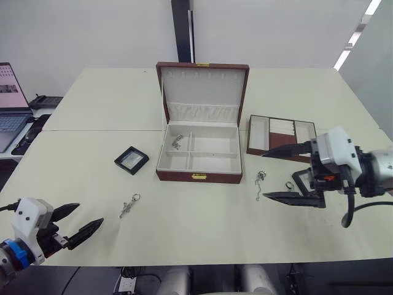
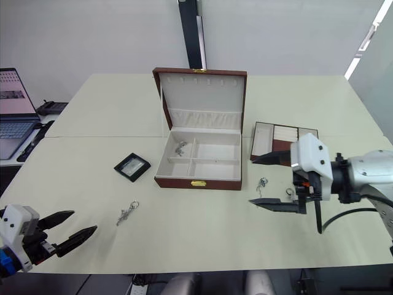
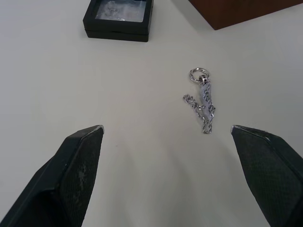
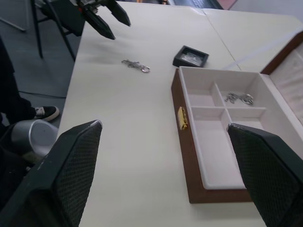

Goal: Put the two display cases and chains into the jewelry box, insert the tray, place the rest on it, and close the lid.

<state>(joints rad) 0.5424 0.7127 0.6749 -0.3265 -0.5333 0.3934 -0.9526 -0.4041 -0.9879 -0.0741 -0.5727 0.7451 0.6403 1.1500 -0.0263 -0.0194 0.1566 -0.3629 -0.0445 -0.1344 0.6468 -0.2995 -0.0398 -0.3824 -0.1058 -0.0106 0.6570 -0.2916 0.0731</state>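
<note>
- Left gripper point(image 1: 78, 225) hangs low over the table's near edge, jaws wide apart and empty; the ring-topped chain point(image 1: 129, 205) lies just beyond its tips.
- Right gripper point(image 2: 265, 182) sits on the other side, jaws spread wide with nothing between them, near the thin chain point(image 2: 261, 186) and a small ring point(image 2: 288, 193) on the table.
- One case point(image 1: 131, 160) rests on the table point(image 1: 202, 212), left of the box and apart from it; I cannot find a second case.
- Box point(image 1: 198, 149) stands mid-table with its lid point(image 1: 203, 89) upright; a silvery chain point(image 1: 177, 141) already lies in its back-left compartment, the other compartments look bare.
- Tray point(image 1: 280, 137) lies right of the box, not yet inserted, partly behind the right gripper.
- Risks, as I judge them:
  - Fine chain flat on a smooth top may slip from the fingertips or be pushed along rather than pinched.
  - Seating the tray before the case goes in would block the lower compartments.
  - Reaching across could knock the open lid shut.
  - Tray corners may catch on the box rim if lowered tilted.
</note>
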